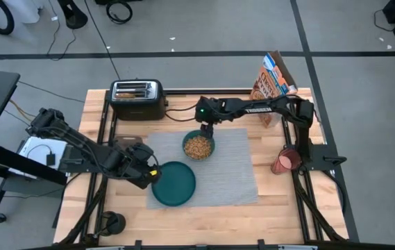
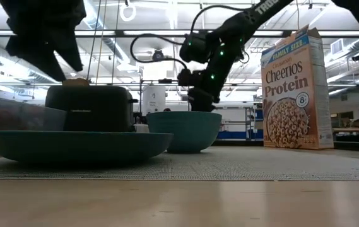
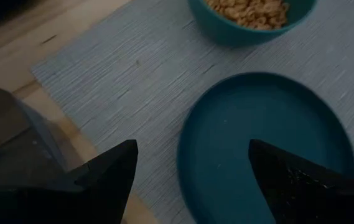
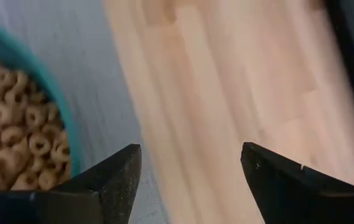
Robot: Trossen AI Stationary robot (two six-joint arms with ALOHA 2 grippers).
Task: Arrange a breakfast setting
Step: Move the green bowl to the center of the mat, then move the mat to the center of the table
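A grey ribbed placemat lies mid-table. A round teal plate rests, nothing on it, on the placemat's near left corner. A smaller teal bowl full of cereal rings stands on the mat's far part. My left gripper hovers open over the plate's left edge, one finger on each side of the rim and above it. My right gripper hangs part open over the bowl's far rim. A pink cup stands off the mat on the right.
A black toaster stands at the far left and a cereal box at the far right. A clear container sits left of the plate, close to my left gripper. The placemat's right half is bare.
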